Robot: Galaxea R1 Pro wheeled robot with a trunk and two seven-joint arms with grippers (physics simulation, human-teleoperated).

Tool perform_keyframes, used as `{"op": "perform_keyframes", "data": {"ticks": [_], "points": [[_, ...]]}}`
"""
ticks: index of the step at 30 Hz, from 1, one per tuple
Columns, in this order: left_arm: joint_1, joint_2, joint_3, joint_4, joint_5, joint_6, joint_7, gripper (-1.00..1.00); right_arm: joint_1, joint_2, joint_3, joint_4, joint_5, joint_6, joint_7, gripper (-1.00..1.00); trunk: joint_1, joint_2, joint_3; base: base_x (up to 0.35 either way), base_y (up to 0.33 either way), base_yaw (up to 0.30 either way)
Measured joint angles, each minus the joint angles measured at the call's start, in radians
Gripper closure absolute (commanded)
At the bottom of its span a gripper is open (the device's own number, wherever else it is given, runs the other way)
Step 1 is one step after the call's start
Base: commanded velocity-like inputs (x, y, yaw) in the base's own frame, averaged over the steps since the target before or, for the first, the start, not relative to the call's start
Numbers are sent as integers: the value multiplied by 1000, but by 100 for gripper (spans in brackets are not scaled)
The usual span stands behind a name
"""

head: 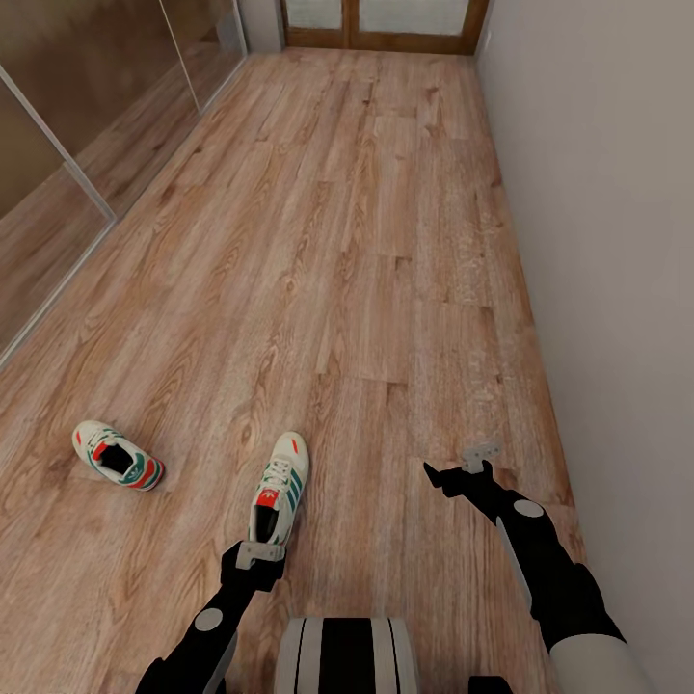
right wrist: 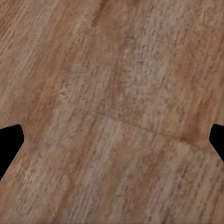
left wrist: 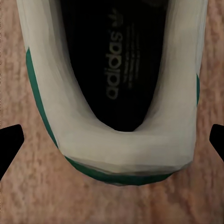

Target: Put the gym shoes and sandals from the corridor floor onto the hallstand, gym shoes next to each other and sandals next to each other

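The left hand (head: 258,553) is held wide open over the heel of one gym shoe (head: 279,487) (nothing gripped); the right hand (head: 461,469) is open too, above bare corridor floor (head: 386,241). The second gym shoe (head: 119,456) lies well apart.

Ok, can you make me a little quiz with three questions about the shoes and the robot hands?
1. Where is the left gripper?
A. Over the heel of a gym shoe
B. By the wall
C. On a shelf

2. How many gym shoes lie on the corridor floor?
A. One
B. Two
C. Four

3. How is the right gripper?
A. Shut on a shoe
B. Shut on a sandal
C. Open, holding nothing

Answers:
1. A, the left wrist view looks straight into the shoe's heel opening, fingertips on either side.
2. B, the head view shows this shoe and a second gym shoe off to the left.
3. C, its fingers are spread with bare floor between them.
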Motion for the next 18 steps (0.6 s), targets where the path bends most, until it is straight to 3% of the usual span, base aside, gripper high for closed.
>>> {"op": "perform_keyframes", "data": {"ticks": [18], "points": [[0, 0, -1, 0, 0, -1, -1, -100, 0, 0, 0, 0, 0, 0, 0, -100, 0, 0, 0, 54, 0, 0]]}}
